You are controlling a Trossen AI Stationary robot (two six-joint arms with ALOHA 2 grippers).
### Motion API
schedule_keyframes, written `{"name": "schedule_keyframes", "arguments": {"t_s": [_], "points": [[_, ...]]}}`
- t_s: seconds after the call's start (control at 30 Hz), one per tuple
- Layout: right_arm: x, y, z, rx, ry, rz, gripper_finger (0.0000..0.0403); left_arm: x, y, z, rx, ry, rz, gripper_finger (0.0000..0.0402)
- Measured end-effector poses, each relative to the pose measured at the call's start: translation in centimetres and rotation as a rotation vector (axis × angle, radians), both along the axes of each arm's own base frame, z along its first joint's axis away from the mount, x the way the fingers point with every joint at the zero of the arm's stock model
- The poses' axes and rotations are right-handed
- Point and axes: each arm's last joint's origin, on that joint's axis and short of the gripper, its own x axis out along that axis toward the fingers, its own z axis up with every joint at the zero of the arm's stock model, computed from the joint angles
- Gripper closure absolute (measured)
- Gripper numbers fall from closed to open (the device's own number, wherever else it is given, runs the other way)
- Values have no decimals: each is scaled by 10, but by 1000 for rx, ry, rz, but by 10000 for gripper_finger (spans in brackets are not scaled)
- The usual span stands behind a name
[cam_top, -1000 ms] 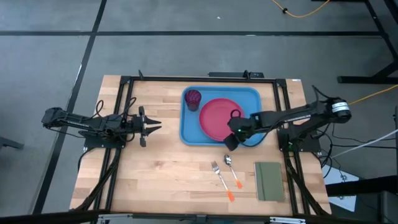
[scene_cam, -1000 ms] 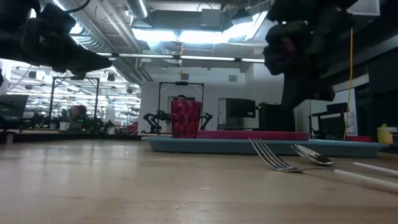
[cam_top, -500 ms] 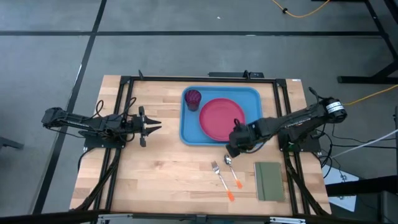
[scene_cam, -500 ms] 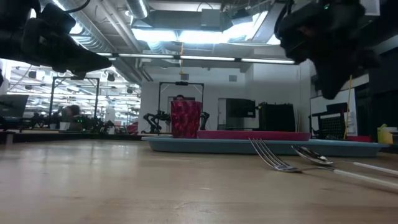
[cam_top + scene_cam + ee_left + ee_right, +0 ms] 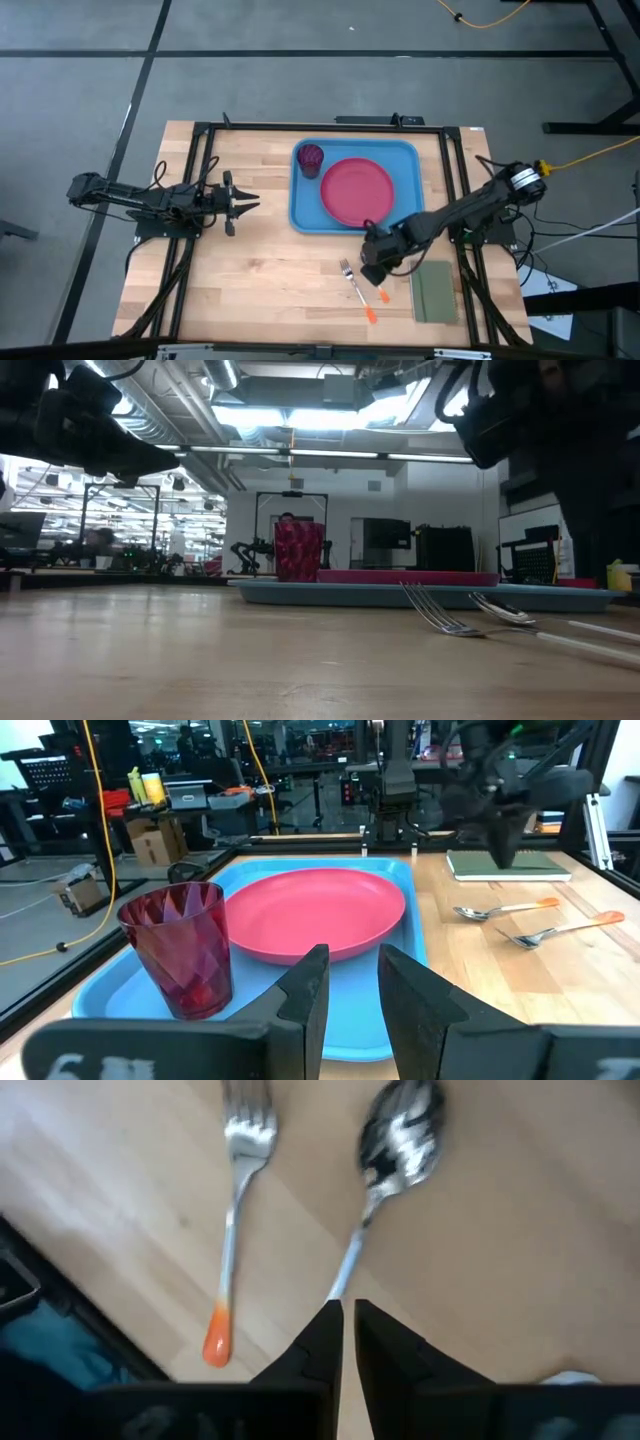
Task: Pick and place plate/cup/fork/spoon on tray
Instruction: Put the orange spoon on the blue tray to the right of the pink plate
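The pink-red plate and the magenta cup stand in the blue tray. The fork and the spoon lie flat on the wood, nearer than the tray. Each has an orange handle end. My right gripper hangs above the spoon's handle, pointing down. Its fingers are shut and empty. In the high view it hides most of the spoon. My left gripper waits open at the table's left, facing the tray.
An olive-green pad lies right of the cutlery, near the table's front right. Black frame rails run along the table's sides and far edge. Bare wood lies between my left gripper and the tray.
My right gripper has moved from over the tray's near right part toward the table's near edge, and now stands over the spoon. The plate, cup, fork and spoon have kept their places.
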Motion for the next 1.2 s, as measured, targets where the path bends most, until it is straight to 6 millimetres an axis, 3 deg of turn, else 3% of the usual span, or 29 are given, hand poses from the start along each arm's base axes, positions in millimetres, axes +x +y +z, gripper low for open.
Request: {"name": "schedule_keyframes", "arguments": {"t_s": [0.27,0.53,1.2], "points": [[12,20,-1,-89,-11,63,367,0,0,0,0,0,0,319],[24,28,1,-108,-37,165,367,0,0,0,0,0,0,319],[17,32,0,-207,-14,28,367,0,0,0,0,0,0,319]]}}
